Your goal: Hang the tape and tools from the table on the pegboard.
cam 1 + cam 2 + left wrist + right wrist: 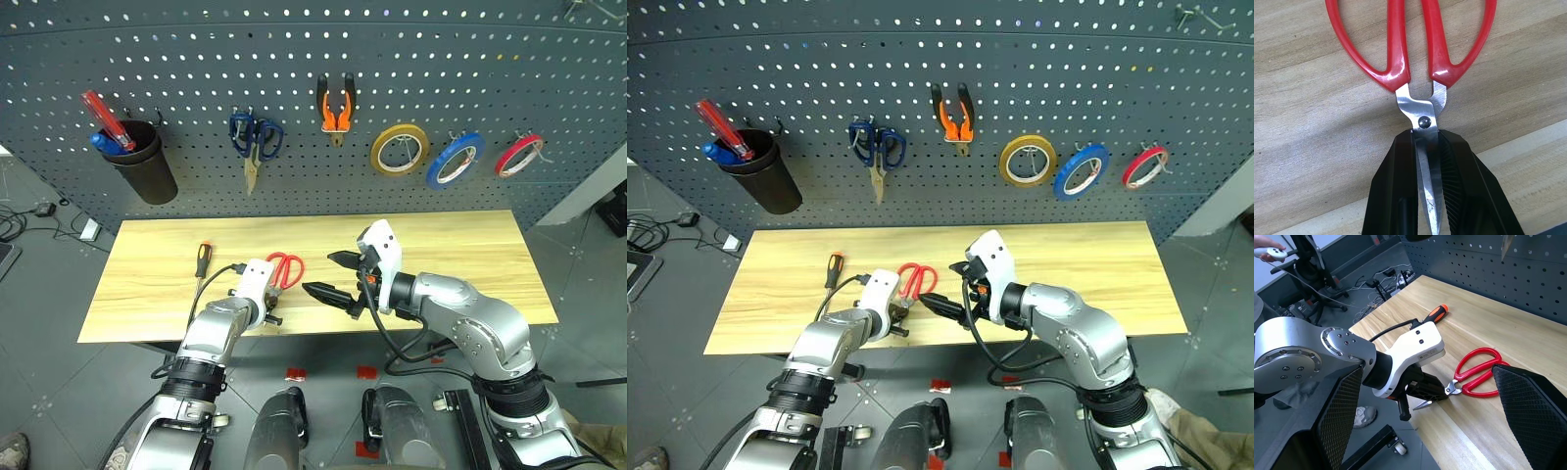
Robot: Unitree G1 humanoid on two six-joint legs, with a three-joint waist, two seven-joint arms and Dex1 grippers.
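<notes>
The red-handled scissors (pixel 286 269) lie flat near the front edge of the wooden table (pixel 460 255), handles toward the pegboard (pixel 392 59). My left gripper (pixel 1426 139) is shut on their blades just behind the pivot. To their left on the table lies the screwdriver (pixel 203 258) with a black-and-orange handle. The orange-and-black pliers (pixel 336 106) and the blue tape (pixel 456 160) hang on pegboard hooks. My right gripper (pixel 338 277) hovers open just right of the scissors, nothing between its fingers.
A black cup (pixel 142 162) holding red and blue handles, dark blue scissors (pixel 255 137), a yellow tape ring (pixel 399 149) and a red tape ring (pixel 519 155) also hang on the pegboard. A person's hand (pixel 1268 252) shows beyond the table's left end.
</notes>
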